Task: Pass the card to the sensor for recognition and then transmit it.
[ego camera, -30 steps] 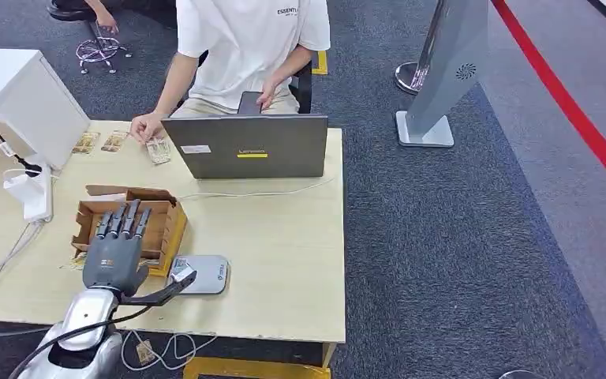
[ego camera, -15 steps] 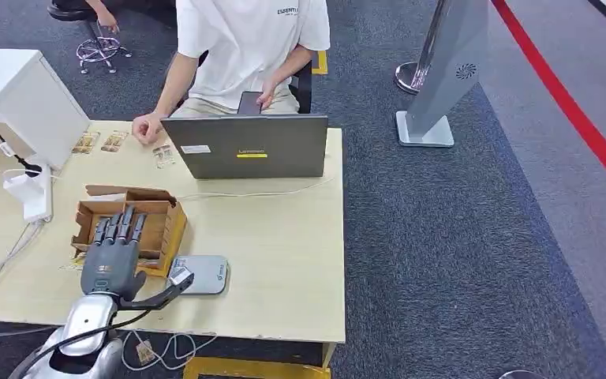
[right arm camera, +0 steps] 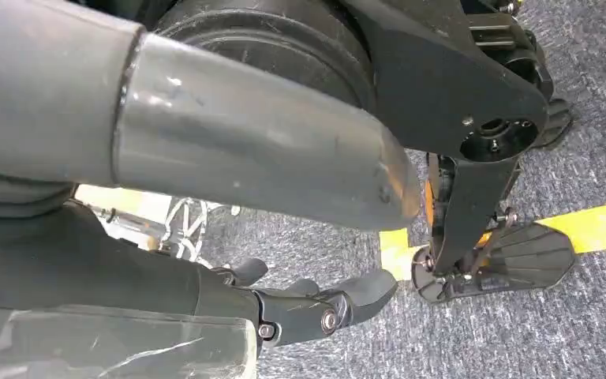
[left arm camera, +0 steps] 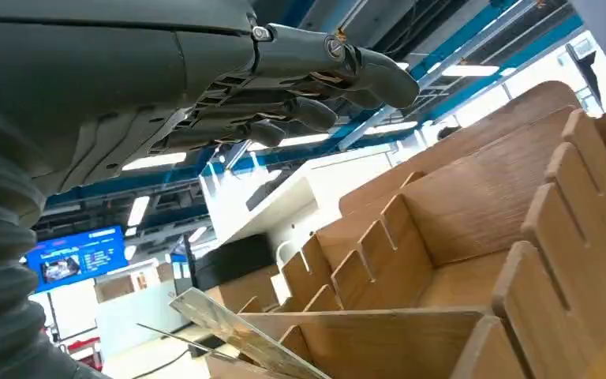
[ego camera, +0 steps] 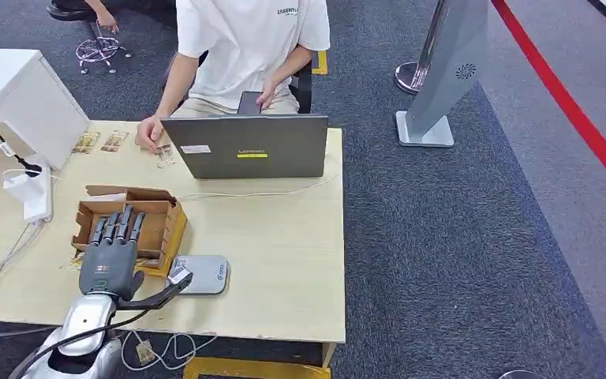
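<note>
My left hand (ego camera: 112, 257) hovers flat over the brown slotted card box (ego camera: 156, 221), fingers stretched out and apart, holding nothing. Its wrist camera's bracket reaches sideways to the left edge of the grey sensor pad (ego camera: 209, 274). In the left wrist view the fingers (left arm camera: 308, 75) hang above the box's notched dividers (left arm camera: 458, 237), and a thin card (left arm camera: 237, 335) leans in a slot below them. My right hand (right arm camera: 316, 304) hangs beside my body over the carpet, fingers loosely bent with nothing in them.
A person sits behind a grey laptop (ego camera: 245, 146) at the table's far edge, one hand (ego camera: 148, 131) on the table near loose cards (ego camera: 99, 142). A white box (ego camera: 24, 95) and a cabled white device (ego camera: 30, 189) stand at the left. A cable (ego camera: 260, 191) runs across the table.
My left hand has drawn back a little toward me over the box. The person's hand has slid slightly toward the laptop, and the card beside it has shifted with it.
</note>
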You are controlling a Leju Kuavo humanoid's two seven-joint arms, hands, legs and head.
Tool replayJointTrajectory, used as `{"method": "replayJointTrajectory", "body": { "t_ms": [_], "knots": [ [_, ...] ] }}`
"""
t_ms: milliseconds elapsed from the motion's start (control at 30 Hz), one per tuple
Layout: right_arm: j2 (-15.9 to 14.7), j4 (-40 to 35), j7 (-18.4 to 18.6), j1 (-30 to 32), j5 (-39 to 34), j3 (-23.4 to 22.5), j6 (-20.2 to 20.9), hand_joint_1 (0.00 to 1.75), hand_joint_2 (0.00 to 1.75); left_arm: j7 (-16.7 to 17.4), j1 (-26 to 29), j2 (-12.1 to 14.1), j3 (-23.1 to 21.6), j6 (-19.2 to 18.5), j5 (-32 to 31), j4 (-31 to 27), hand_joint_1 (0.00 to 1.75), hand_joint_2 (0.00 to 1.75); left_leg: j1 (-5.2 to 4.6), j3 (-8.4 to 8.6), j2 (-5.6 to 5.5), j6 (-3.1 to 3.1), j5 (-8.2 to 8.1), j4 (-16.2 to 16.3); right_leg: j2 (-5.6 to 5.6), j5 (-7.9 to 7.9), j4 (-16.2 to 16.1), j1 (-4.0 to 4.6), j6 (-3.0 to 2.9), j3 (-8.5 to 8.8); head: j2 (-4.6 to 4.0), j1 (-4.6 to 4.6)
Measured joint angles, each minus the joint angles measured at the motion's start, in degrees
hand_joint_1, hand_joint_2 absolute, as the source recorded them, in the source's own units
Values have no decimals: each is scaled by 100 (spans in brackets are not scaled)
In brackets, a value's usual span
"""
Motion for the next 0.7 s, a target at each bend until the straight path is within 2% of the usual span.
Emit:
{"method": "replayJointTrajectory", "body": {
  "t_ms": [167, 433, 700],
  "knots": [
    [0, 0, 2, -5, -4, 39, 2, 0, 0, 26, -32, 15, 0, 0, 0, 0, 0, 175, 0, 0, 0, 0, 0, 0, 0, 0, 0, 0, 0, 0, 0, 2],
    [-2, 0, 2, -15, -15, 131, 2, 0, 0, -223, -99, 15, 125, -44, 2, 0, 0, 175, 0, -1, 0, 0, 0, 0, 0, 0, 0, 0, 0, 1, 0, 2],
    [-24, 0, 2, -20, -7, 183, 2, 0, 0, -280, -156, 4, 295, -33, 2, 39, 0, 175, 0, -1, 0, 0, 0, 0, 0, 0, 0, 0, 0, 1, 0, 2]
  ]
}}
